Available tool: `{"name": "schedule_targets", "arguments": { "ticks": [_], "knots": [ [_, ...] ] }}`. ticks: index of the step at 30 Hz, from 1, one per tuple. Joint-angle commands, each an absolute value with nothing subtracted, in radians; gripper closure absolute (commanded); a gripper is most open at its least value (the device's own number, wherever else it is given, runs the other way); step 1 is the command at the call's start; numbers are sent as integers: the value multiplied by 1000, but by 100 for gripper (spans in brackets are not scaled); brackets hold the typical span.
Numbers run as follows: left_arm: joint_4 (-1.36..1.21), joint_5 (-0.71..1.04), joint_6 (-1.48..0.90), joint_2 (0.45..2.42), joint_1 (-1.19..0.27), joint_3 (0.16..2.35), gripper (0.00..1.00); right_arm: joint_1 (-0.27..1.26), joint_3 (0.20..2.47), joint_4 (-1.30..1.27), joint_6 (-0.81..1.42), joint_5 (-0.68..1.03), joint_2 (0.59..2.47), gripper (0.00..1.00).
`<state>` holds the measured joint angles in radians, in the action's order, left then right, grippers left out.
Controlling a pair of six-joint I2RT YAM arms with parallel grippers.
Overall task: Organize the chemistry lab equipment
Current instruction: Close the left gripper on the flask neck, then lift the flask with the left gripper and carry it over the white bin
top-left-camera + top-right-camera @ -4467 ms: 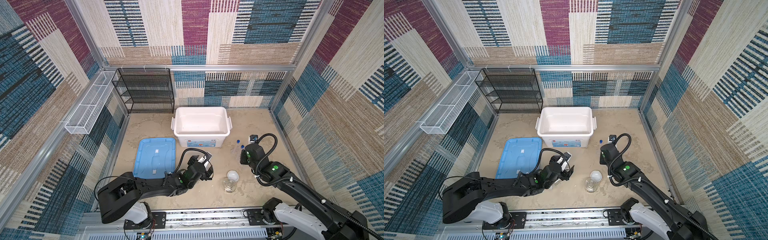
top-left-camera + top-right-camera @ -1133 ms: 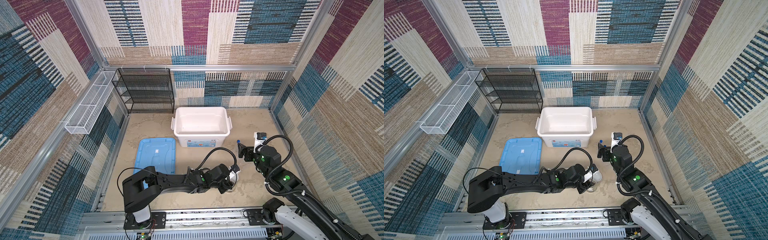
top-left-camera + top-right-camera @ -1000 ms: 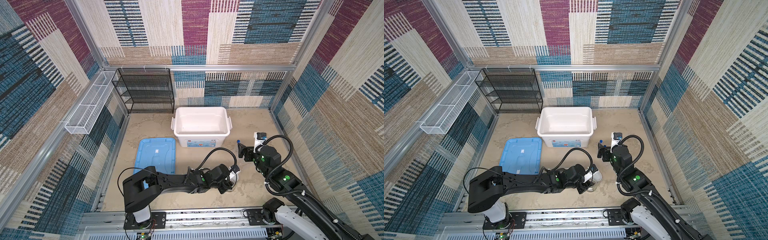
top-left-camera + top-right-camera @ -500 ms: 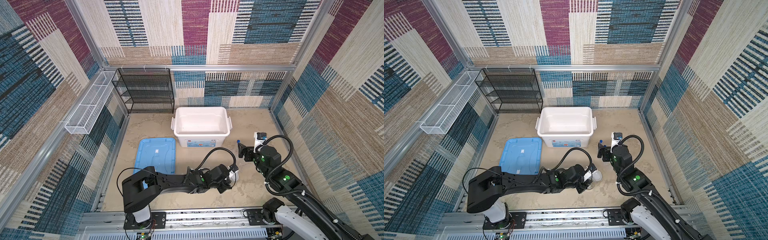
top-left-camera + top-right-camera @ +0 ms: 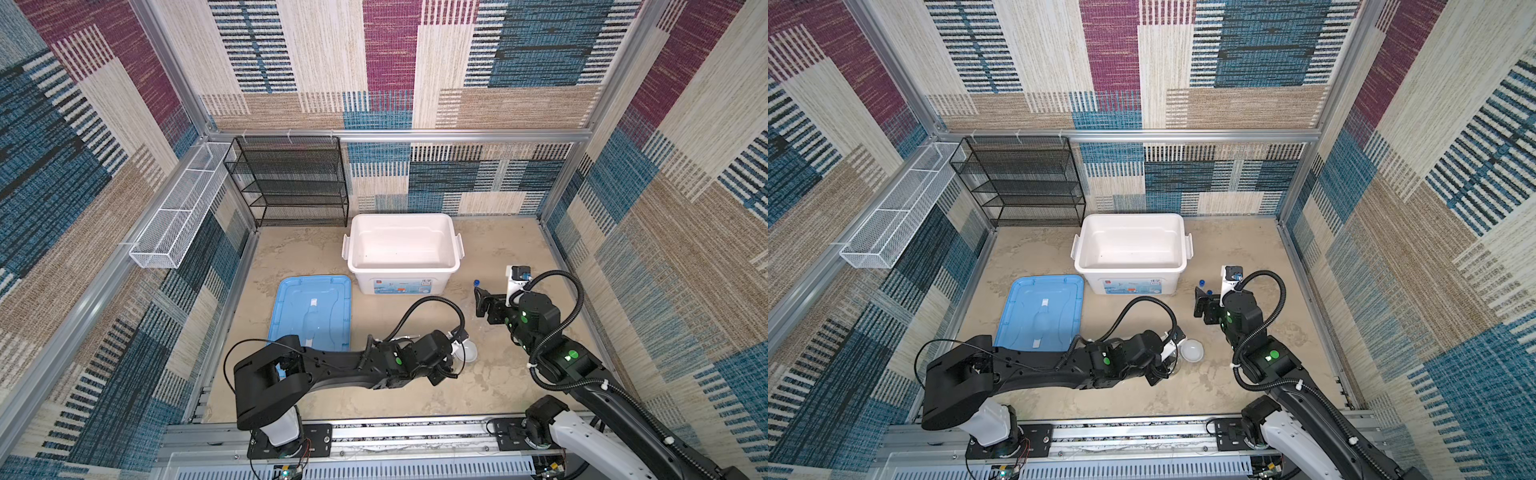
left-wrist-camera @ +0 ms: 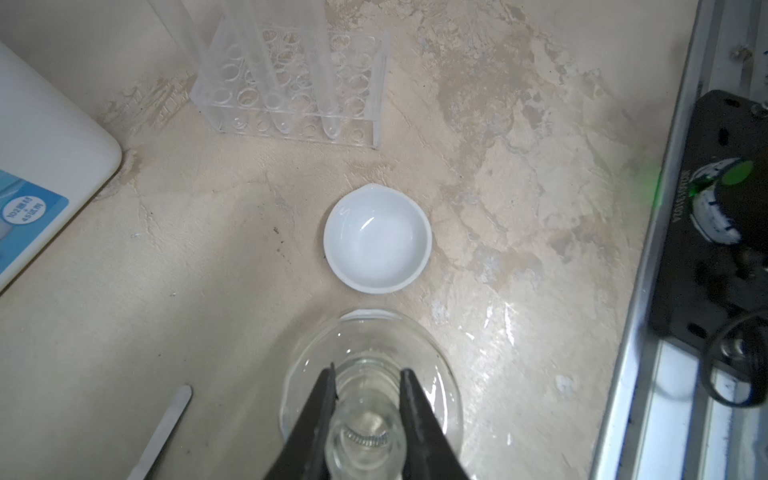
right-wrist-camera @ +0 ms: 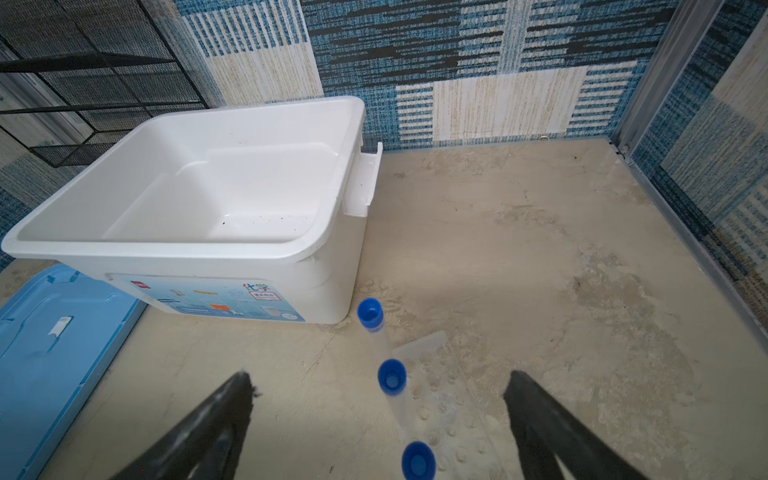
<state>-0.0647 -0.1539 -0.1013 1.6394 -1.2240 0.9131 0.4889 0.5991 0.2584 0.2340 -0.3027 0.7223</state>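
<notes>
In the left wrist view my left gripper [image 6: 368, 370] is shut on the neck of a small clear glass flask [image 6: 370, 332] that stands on the floor, one finger pressed to each side. A small white bowl [image 6: 377, 238] sits just beyond it, and also shows in both top views [image 5: 468, 351] [image 5: 1192, 350]. Metal tweezers [image 6: 164, 428] lie beside the flask. My right gripper [image 7: 380, 378] hangs wide open above three blue-capped test tubes [image 7: 370, 314] that stand in a clear rack [image 7: 436, 374]. The pestle is out of view.
The open white bin [image 5: 399, 282] stands at the back centre, with its blue lid [image 5: 309, 311] flat on the floor to its left. A black wire rack [image 5: 291, 183] is against the back wall. A white mesh basket [image 5: 178, 208] hangs on the left wall.
The left jaws have closed in onto the flask's neck. The right arm has risen and opened its jaws above the test tubes.
</notes>
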Motion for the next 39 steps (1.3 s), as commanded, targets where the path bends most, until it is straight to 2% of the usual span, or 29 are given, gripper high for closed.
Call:
{"name": "schedule_targets", "arguments": {
  "ticks": [1, 14, 25, 33, 39],
  "knots": [
    [-86, -177, -91, 1617, -1220, 911, 76, 488, 595, 222, 229, -277, 723, 4],
    [49, -208, -15, 1464, -1166, 939, 76, 488, 595, 189, 229, -242, 746, 5],
    [269, -161, 93, 1287, -1008, 1098, 77, 488, 595, 155, 230, -221, 769, 5],
    [390, -172, 138, 1313, -836, 1281, 80, 488, 605, 131, 229, -186, 788, 7],
    [416, -124, 145, 1407, -694, 1407, 80, 488, 608, 107, 238, -148, 803, 8]
  ]
}}
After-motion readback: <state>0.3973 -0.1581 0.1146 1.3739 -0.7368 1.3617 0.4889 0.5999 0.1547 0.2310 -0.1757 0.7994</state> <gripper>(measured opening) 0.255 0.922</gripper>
